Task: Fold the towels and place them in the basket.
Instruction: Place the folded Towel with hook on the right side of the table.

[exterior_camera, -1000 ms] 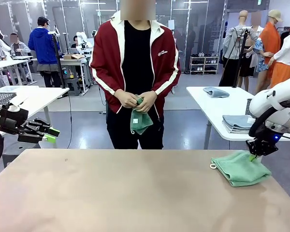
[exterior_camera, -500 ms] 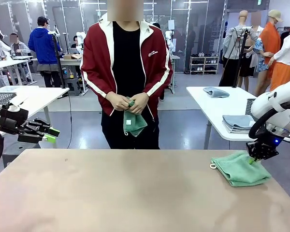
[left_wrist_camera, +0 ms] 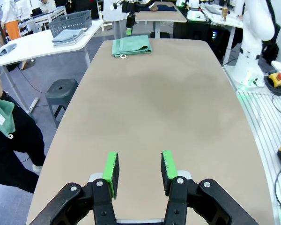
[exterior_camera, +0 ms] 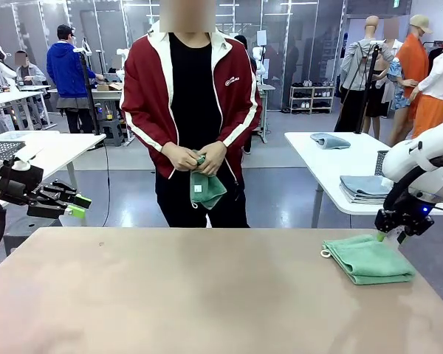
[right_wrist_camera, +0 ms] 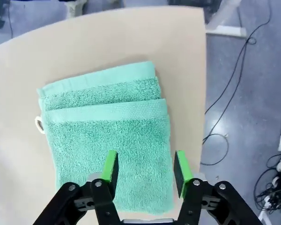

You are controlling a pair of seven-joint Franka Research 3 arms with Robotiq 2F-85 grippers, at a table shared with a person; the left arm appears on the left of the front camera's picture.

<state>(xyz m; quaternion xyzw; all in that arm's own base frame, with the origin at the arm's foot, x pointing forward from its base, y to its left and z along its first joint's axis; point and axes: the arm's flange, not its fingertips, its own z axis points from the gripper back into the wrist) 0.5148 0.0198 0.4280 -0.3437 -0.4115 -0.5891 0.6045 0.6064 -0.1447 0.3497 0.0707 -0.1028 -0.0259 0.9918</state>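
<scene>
Mint-green towel (right_wrist_camera: 103,122) lies folded at the table's (exterior_camera: 207,295) right edge, my right gripper (right_wrist_camera: 145,161) spread just above it, left gripper (left_wrist_camera: 138,164) spread and empty, second towel (exterior_camera: 205,189) in the person's hands (exterior_camera: 179,155), both yet to reach the basket (left_wrist_camera: 75,21), I reckon

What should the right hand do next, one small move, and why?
Probably lift the right hand straight up: its jaws stand open over the folded towel, which lies flat near the edge of the table, and the person holds another towel.
</scene>
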